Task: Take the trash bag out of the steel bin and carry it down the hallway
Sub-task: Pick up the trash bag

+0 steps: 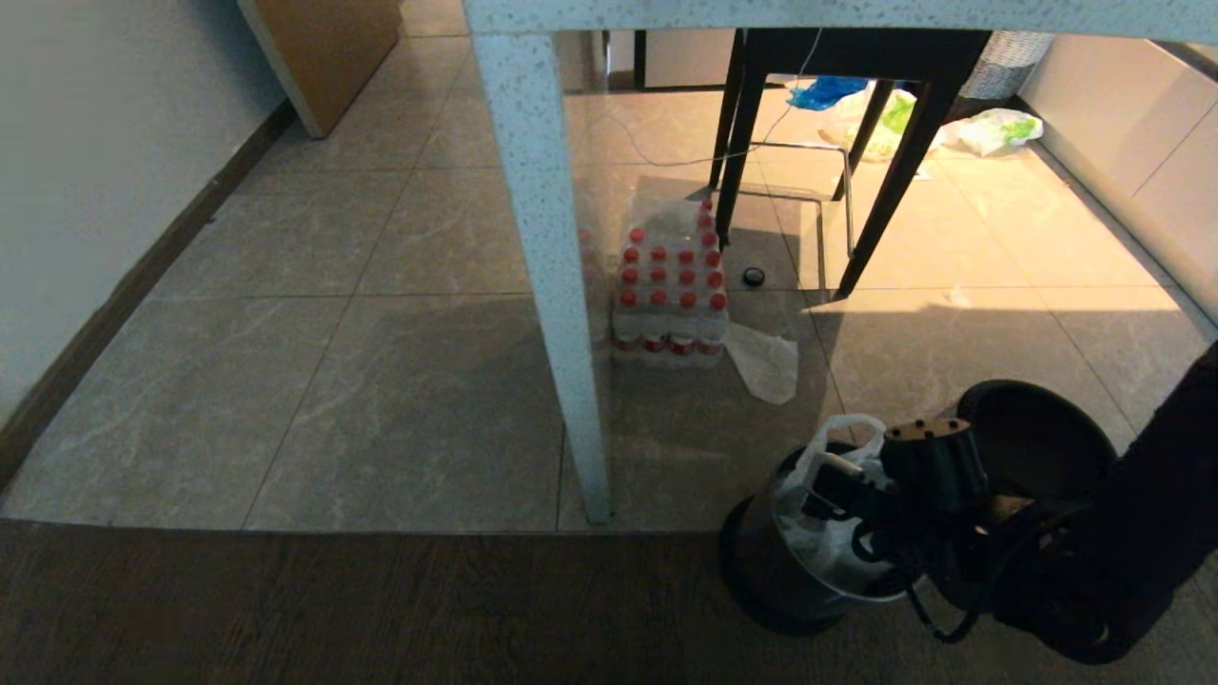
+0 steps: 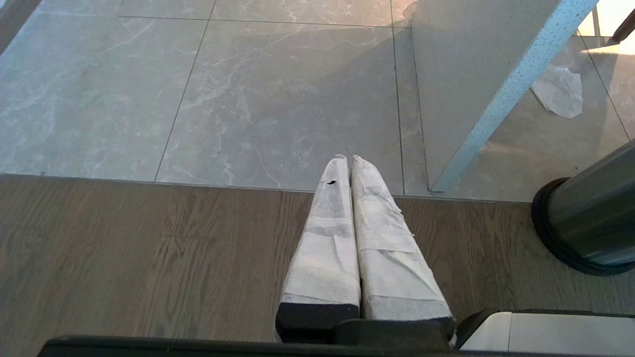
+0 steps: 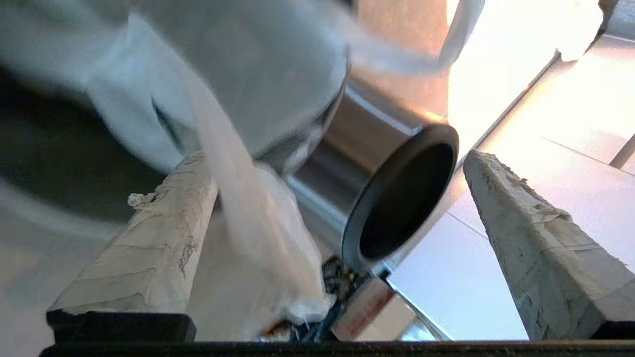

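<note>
The robot's right gripper (image 1: 837,495) reaches over the mouth of the steel bin (image 1: 761,571), its taped fingers (image 3: 149,258) spread wide, apparently lining up to catch the trash bag (image 1: 828,538) that lines the bin. The bin stands at the near right of the floor, where the dark wood-look boards (image 1: 285,609) meet the grey marbled tiles (image 1: 362,381) of the hallway, just beside the speckled white table leg (image 1: 552,285). The bag sits inside the bin, its thin white plastic draped over the rim and one loop handle (image 1: 842,433) standing up at the far edge, a ready place to take hold. In the right wrist view a strip of the plastic hangs between the open fingers, with nothing pinched yet; the bag has not been lifted. The bin's round black lid (image 1: 1037,447) stands open behind the arm, leaving the opening clear. The left gripper (image 2: 347,163) hangs parked low over the floorboards to the bin's left, its wrapped fingers pressed together and holding nothing. Beyond the table leg a shrink-wrapped pack of red-capped bottles (image 1: 671,295) rests on the tiles with a flat clear plastic scrap (image 1: 766,362) just beside it, both well apart from the bin.
</note>
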